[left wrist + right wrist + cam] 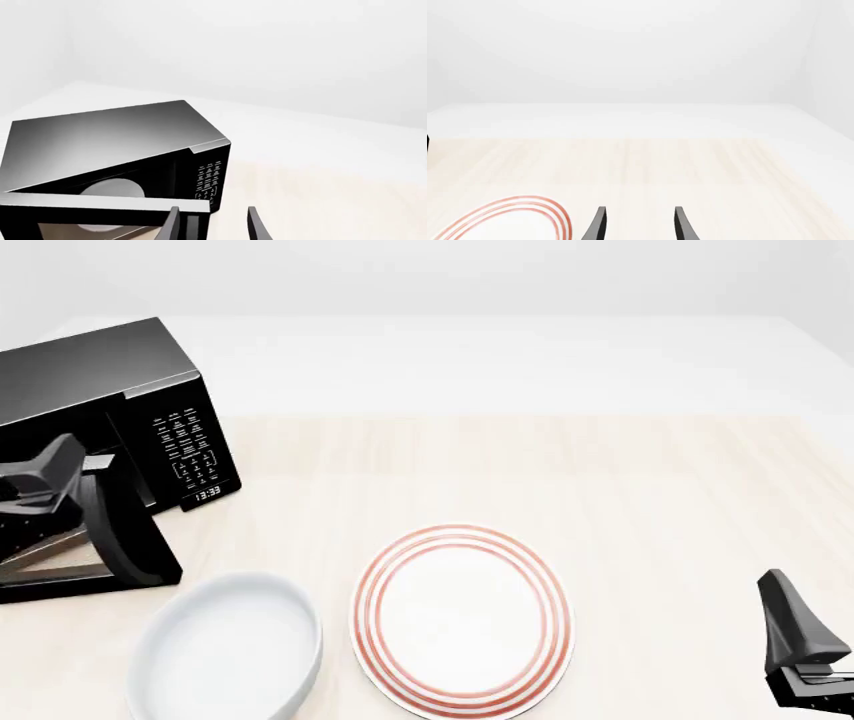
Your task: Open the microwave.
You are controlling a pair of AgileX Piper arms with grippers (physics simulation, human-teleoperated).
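Pale wooden tabletop (641, 490), door-pulling step under way.
Your left gripper (212, 225) has its fingers spread, one at the door's edge, grasping nothing; the big black boxy microwave (120, 390) sits far left, door part-swung. Next, I judge, keep sweeping outward. Your right gripper (639, 225) hangs released.

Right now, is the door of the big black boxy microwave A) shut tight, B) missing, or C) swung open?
C: the big black boxy microwave has its door swung outward, and the pale round turntable shows inside.
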